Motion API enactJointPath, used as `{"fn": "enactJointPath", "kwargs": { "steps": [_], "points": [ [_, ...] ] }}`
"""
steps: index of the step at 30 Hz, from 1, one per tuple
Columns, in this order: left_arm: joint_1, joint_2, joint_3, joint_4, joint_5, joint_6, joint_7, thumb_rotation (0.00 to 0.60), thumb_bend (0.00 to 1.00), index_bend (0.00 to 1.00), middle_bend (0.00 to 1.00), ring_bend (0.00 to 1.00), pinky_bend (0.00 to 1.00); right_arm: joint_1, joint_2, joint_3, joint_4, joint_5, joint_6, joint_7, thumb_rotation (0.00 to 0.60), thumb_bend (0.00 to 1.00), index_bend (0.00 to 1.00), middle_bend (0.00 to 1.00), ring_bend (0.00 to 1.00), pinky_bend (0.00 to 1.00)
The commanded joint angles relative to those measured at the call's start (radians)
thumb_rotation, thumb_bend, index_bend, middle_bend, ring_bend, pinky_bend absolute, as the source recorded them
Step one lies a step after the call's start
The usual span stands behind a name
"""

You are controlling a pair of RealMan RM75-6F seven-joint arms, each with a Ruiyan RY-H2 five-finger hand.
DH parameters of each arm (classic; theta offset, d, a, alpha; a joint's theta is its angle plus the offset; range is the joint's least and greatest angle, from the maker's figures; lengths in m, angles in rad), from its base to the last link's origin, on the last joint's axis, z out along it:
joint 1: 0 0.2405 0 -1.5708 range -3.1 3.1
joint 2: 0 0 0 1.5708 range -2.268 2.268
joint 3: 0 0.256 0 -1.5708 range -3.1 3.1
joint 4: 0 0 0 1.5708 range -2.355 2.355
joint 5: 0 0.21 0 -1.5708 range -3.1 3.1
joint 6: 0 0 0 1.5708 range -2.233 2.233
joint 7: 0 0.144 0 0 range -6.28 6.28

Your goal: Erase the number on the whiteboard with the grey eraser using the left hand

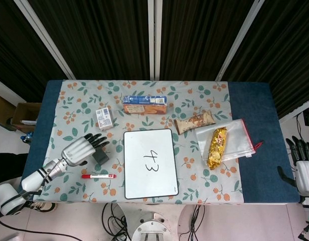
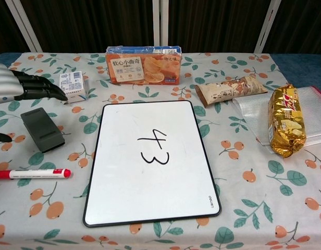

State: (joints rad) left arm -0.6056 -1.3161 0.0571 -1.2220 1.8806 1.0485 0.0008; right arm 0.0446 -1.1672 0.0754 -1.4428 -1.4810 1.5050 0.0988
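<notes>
One grey eraser (image 2: 41,129) lies left of one whiteboard (image 2: 150,161) bearing "43". Left hand (image 1: 82,148) hovers above it, fingers spread, empty. Right hand (image 1: 304,165) rests far right, fingers apart, holding nothing. One red marker (image 2: 31,173) lies nearer.

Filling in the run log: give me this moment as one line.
phase: reach | left hand: open, above grey eraser, no grip | right hand: idle off table edge | whiteboard: 43 unerased
</notes>
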Motion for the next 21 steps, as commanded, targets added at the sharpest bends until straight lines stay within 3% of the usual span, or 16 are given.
{"fn": "enactJointPath", "kwargs": {
  "steps": [1,9,21],
  "points": [
    [-0.019,-0.024,0.02,0.03,0.008,-0.008,-0.012,0.6,0.11,0.13,0.13,0.13,0.28,0.001,0.001,0.001,-0.002,0.004,-0.004,-0.003,0.6,0.24,0.0,0.0,0.0,0.0],
    [-0.057,-0.055,0.042,0.073,-0.01,-0.043,-0.038,0.6,0.16,0.17,0.17,0.16,0.3,0.002,0.001,0.004,-0.01,0.01,-0.007,-0.016,0.6,0.24,0.0,0.0,0.0,0.0],
    [-0.084,-0.034,0.063,0.04,-0.052,-0.07,-0.045,0.6,0.21,0.22,0.22,0.19,0.3,0.005,-0.001,0.006,-0.012,0.018,-0.019,-0.027,0.6,0.24,0.0,0.0,0.0,0.0]
  ]
}}
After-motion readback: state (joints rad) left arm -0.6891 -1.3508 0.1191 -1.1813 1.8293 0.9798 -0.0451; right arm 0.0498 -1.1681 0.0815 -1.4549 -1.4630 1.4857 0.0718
